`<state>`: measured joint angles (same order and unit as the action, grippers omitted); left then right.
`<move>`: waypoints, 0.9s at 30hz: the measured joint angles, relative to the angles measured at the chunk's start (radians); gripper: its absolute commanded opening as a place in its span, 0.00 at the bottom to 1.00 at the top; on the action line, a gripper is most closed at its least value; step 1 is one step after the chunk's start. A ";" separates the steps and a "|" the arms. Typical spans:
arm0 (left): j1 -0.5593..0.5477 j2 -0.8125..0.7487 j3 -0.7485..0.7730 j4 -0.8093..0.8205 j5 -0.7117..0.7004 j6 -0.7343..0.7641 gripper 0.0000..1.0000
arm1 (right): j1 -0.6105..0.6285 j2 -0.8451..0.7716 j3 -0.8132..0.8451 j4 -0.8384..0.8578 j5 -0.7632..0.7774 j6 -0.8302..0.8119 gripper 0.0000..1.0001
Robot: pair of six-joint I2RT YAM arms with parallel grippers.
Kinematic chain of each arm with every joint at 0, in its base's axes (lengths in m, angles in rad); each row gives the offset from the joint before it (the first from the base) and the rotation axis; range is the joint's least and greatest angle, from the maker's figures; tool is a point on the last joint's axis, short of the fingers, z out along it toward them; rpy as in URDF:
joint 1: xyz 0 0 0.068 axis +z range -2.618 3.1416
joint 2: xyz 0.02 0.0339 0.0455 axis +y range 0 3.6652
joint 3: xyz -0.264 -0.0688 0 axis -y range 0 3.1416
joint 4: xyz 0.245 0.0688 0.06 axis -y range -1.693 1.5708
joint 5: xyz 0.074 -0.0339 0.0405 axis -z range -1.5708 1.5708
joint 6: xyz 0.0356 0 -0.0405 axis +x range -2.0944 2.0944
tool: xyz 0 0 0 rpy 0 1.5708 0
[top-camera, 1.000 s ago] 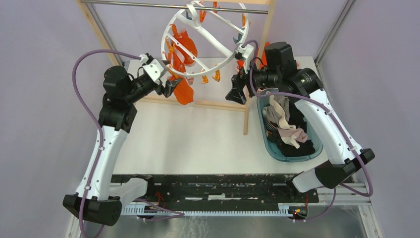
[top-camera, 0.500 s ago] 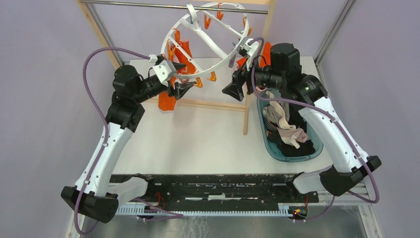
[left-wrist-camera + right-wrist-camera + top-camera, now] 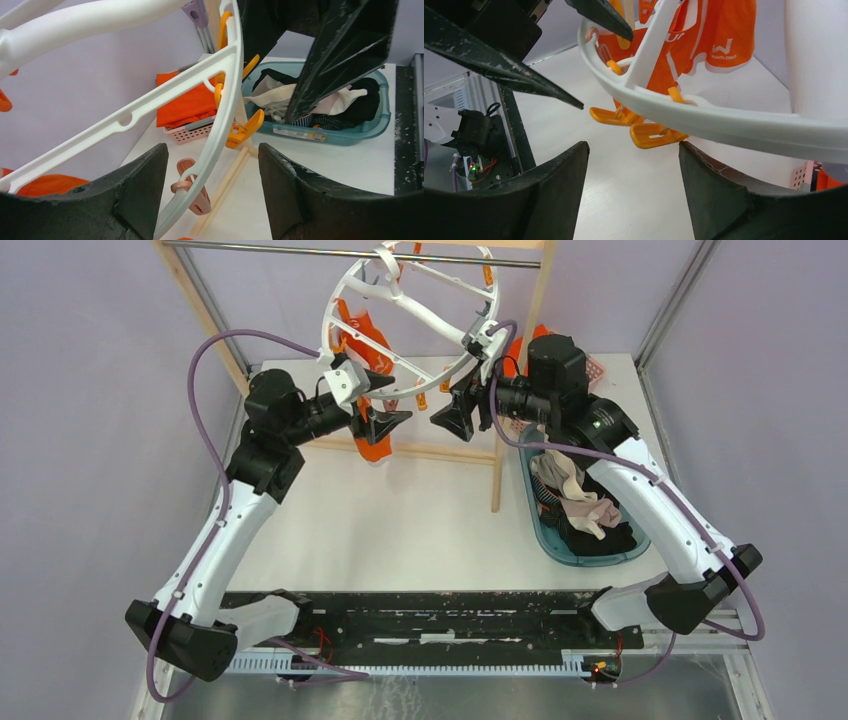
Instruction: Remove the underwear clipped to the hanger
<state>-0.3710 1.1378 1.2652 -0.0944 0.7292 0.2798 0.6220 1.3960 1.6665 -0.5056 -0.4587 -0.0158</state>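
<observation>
The white ring hanger (image 3: 430, 312) hangs from the metal bar. The bright orange underwear (image 3: 367, 340) is clipped to its left side and hangs down; it also shows in the right wrist view (image 3: 704, 40). My left gripper (image 3: 392, 403) is open, with the ring's lower rim (image 3: 212, 145) and a pink peg (image 3: 194, 186) between its jaws without contact. My right gripper (image 3: 452, 412) is open and empty, facing the left one, just under the rim (image 3: 714, 120) and orange pegs (image 3: 651, 135). The beige-grey (image 3: 570, 490) and black (image 3: 612, 540) garments lie in the teal basin (image 3: 535, 510).
The wooden-post frame (image 3: 497, 470) with its metal bar (image 3: 280, 250) holds the hanger. A pink basket (image 3: 192, 131) with a folded orange cloth (image 3: 182, 105) stands at the back right, beside the basin (image 3: 325, 135). Purple walls close in behind.
The left gripper has moved right and the right gripper left, so they now face each other at the ring's lower rim. The hanger has swung and tilted, and the orange underwear shifted with it.
</observation>
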 measured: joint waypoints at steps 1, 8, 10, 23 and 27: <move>-0.004 0.003 0.000 0.001 0.007 -0.008 0.73 | 0.001 0.004 -0.001 0.002 0.007 0.004 0.71; -0.011 0.009 0.000 0.023 0.040 -0.043 0.75 | 0.003 0.020 0.006 0.022 0.118 0.016 0.63; -0.011 0.007 0.000 0.023 0.050 -0.048 0.76 | 0.003 0.024 0.019 0.019 0.157 0.016 0.62; -0.013 -0.020 -0.001 0.045 0.068 -0.074 0.77 | 0.003 0.026 0.087 0.006 0.231 0.042 0.62; -0.013 -0.027 -0.006 0.042 0.066 -0.073 0.79 | 0.003 0.027 0.115 -0.019 0.289 0.037 0.62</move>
<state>-0.3840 1.1103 1.2591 -0.0521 0.7952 0.2066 0.6254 1.4227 1.7813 -0.5243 -0.1699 0.0212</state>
